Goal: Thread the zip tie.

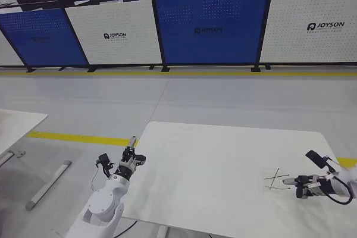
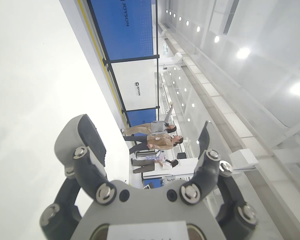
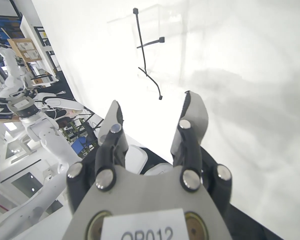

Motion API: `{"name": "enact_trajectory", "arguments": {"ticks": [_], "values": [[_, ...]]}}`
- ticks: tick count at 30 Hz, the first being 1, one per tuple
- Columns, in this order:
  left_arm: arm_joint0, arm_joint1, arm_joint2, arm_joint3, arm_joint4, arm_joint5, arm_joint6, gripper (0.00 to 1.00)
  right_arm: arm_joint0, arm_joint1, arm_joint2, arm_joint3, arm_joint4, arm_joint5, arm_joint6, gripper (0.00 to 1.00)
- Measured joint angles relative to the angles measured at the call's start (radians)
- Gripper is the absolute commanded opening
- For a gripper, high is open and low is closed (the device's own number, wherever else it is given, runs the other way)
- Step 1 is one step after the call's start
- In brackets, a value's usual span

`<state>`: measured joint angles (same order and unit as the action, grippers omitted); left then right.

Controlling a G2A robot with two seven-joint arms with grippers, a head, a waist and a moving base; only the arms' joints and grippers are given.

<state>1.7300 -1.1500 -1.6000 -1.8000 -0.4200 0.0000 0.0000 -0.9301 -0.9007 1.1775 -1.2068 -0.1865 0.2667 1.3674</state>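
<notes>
Jaws of left gripper (image 2: pixel 145 119) and right gripper (image 3: pixel 152 98) gape wide, both empty.

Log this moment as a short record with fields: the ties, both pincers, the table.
zip ties: three, black, loose strips crossing one another, none looped
under them: clear flat piece, sheet or tray, cannot tell which
right pincer: open, empty, close to the ties, not touching them
left pincer: open, empty, at the table edge opposite the ties
table: white
</notes>
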Motion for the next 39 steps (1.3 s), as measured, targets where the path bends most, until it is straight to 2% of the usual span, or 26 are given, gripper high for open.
{"name": "enact_trajectory", "arguments": {"ticks": [5,10,13,14,15,17,21,29,39], "values": [[0.0,0.0,0.0,0.0,0.0,0.0,0.0,1.0,0.02,-0.004,-0.023,0.017,-0.01,0.033,-0.004,0.36],[0.0,0.0,0.0,0.0,0.0,0.0,0.0,1.0,0.034,-0.006,-0.042,0.029,-0.021,0.047,0.0,0.3],[0.0,0.0,0.0,0.0,0.0,0.0,0.0,1.0,0.04,-0.007,-0.05,0.033,-0.021,0.051,-0.002,0.31],[0.0,0.0,0.0,0.0,0.0,0.0,0.0,1.0,0.041,-0.008,-0.051,0.034,-0.02,0.051,-0.002,0.29],[0.0,0.0,0.0,0.0,0.0,0.0,0.0,1.0,0.042,-0.008,-0.052,0.035,-0.019,0.051,-0.003,0.23],[0.0,0.0,0.0,0.0,0.0,0.0,0.0,1.0,0.043,-0.007,-0.053,0.038,-0.018,0.055,-0.005,0.22],[0.0,0.0,0.0,0.0,0.0,0.0,0.0,1.0,0.049,-0.008,-0.062,0.041,-0.025,0.073,-0.005,0.14],[0.0,0.0,0.0,0.0,0.0,0.0,0.0,1.0,0.075,-0.016,-0.092,0.071,-0.026,0.073,0.001,0.2],[0.0,0.0,0.0,0.0,0.0,0.0,0.0,1.0,0.097,-0.022,-0.114,0.096,-0.035,0.073,0.004,0.18]]}}
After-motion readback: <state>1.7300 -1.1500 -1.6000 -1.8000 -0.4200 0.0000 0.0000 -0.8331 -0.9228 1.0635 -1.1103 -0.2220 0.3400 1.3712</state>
